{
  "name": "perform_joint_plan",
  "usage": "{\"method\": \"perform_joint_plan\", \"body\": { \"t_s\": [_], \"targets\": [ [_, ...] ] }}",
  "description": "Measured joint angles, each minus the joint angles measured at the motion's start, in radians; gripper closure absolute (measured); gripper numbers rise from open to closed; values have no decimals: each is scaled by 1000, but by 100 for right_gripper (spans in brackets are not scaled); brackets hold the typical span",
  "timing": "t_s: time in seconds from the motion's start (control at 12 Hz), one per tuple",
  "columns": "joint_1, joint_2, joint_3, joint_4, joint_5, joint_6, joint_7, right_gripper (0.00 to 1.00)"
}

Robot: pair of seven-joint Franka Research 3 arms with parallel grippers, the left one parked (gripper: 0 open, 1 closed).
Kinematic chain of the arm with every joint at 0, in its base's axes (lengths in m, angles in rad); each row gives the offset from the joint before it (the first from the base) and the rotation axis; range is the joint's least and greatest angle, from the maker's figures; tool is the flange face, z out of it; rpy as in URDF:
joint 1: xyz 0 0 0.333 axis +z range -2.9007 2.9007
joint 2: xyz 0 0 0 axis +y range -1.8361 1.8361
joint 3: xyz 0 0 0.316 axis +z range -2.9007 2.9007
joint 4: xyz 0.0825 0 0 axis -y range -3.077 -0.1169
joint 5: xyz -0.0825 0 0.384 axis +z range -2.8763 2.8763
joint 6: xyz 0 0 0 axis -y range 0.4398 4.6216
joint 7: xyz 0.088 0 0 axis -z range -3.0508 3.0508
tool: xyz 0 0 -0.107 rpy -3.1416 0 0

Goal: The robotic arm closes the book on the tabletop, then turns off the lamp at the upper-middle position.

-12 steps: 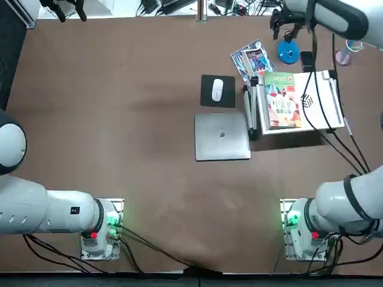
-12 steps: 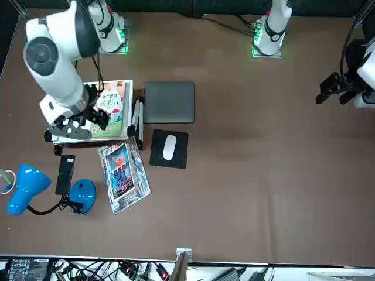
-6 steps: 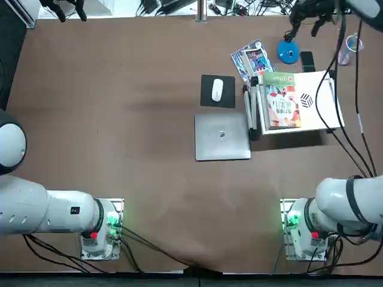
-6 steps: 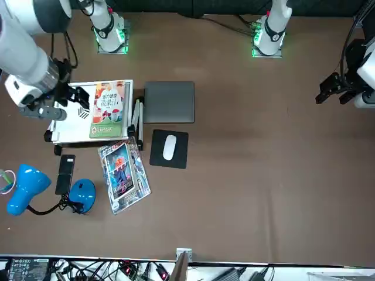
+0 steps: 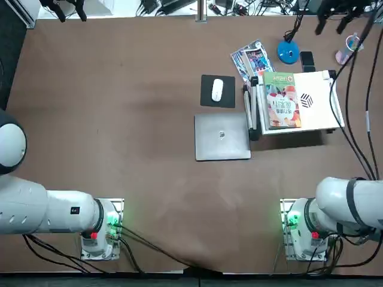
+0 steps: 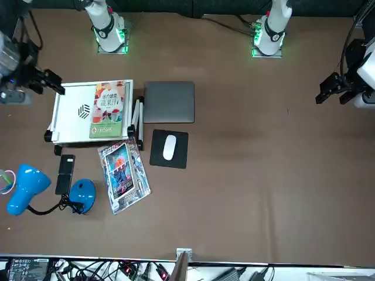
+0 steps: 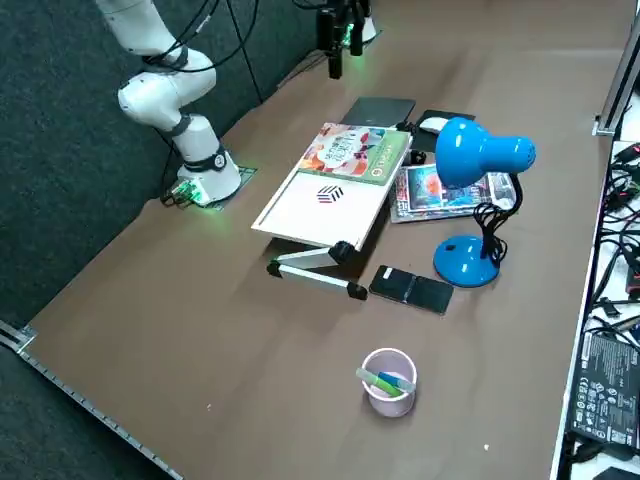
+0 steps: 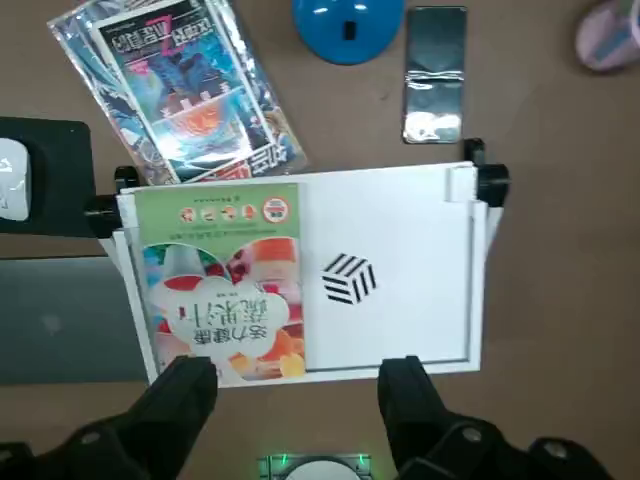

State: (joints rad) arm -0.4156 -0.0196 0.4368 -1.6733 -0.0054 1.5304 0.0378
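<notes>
Matte brown tabletop [image 5: 161,173], soft pale sheen near centre. Top view: metal post [image 5: 201,11] at 12 o'clock, dark panel [image 5: 15,54] at 10. Right side view: dark grey partition [image 7: 60,150] at 10 o'clock, metal rail [image 7: 100,418] at 7, tangled black cables [image 7: 622,240] at 3, labelled black box [image 7: 608,390] at 4.

Glossy blue lamp [image 7: 462,155], matt brown tabletop [image 7: 250,370]

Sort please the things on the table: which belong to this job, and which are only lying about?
For the job:
- book, closed on the white stand
- lamp
- right gripper, above the table, jaws open

Lying about:
- laptop
- mouse
- phone
- cup
- white stand
</notes>
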Motion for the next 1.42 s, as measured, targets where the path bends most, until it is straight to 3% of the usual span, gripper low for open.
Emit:
{"method": "perform_joint_plan", "body": {
  "t_s": [0.25,0.75,1.42],
  "targets": [
    [122,-46,-185,0,10,-40,-27,0],
    [320,-64,-436,12,12,-54,-31,0],
    [371,34,-444,103,11,-17,-28,0]
  ]
}}
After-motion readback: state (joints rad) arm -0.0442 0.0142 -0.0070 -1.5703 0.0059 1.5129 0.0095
